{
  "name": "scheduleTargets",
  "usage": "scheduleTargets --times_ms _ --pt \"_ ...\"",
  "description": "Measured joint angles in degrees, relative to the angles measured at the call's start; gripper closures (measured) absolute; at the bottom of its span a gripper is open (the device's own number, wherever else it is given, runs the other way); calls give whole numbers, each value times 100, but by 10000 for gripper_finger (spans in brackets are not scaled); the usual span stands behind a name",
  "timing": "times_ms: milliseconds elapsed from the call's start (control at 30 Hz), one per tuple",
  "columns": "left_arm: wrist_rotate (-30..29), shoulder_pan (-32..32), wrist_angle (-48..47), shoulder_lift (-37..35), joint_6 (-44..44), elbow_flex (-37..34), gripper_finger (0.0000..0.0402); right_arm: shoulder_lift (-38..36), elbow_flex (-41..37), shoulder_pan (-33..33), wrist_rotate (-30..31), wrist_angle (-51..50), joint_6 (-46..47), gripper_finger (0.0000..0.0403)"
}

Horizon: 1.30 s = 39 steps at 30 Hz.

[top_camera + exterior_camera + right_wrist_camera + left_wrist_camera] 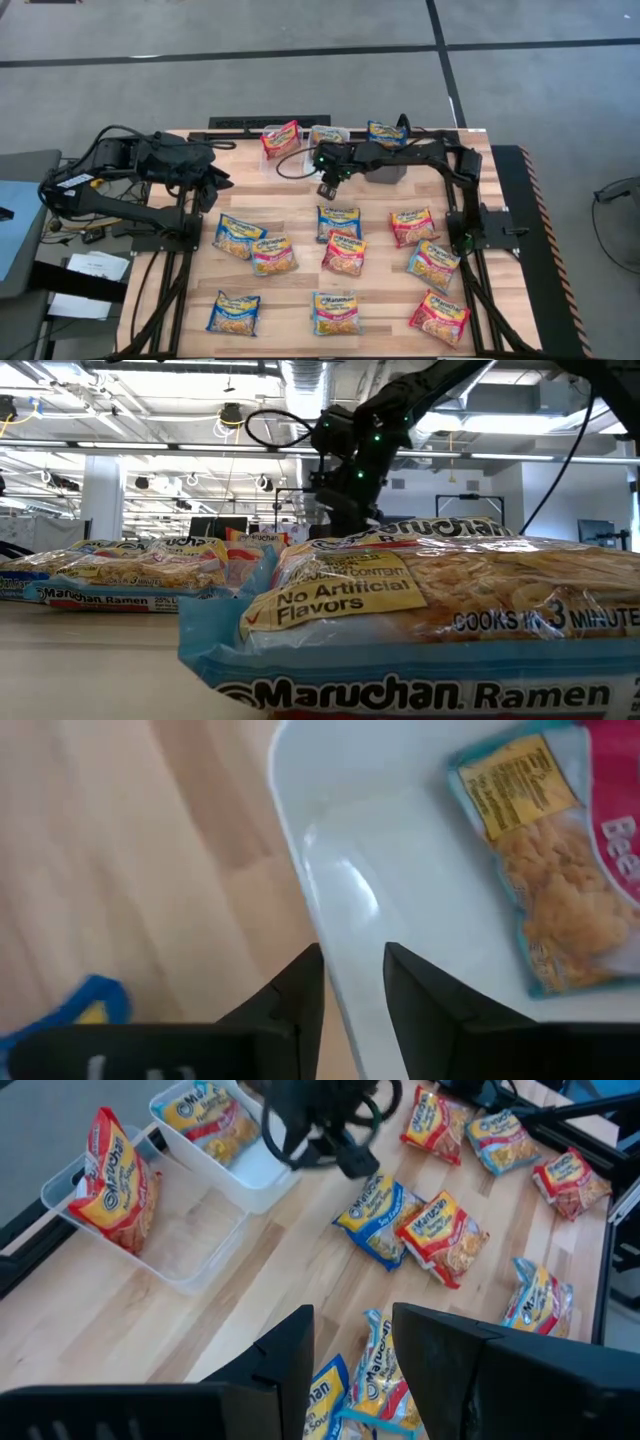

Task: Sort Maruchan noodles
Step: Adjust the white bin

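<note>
Several Maruchan noodle packets lie flat on the wooden table, among them a blue one and a red one. At the far edge stand three bins. The clear bin holds a red packet, leaning on its wall. The white bin holds a light blue and pink packet, lying flat. The dark bin holds a blue packet. My right gripper hangs open and empty over the white bin's near rim. My left gripper waits open at the table's left.
One packet lies close in front of the low camera and hides much of the table there. The bare wood between the bins and the packet rows is free. A corner of a blue packet shows beside my right gripper's fingers.
</note>
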Motion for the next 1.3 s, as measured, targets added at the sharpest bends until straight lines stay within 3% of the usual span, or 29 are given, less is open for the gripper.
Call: scheduleTargets --times_ms 500,1300 --pt "0 -1 -42 1 -2 0 278 -2 -5 -376 -2 -290 -230 284" --pt "2 -2 -22 2 -136 0 278 -271 -4 -346 76 -603 -214 284"
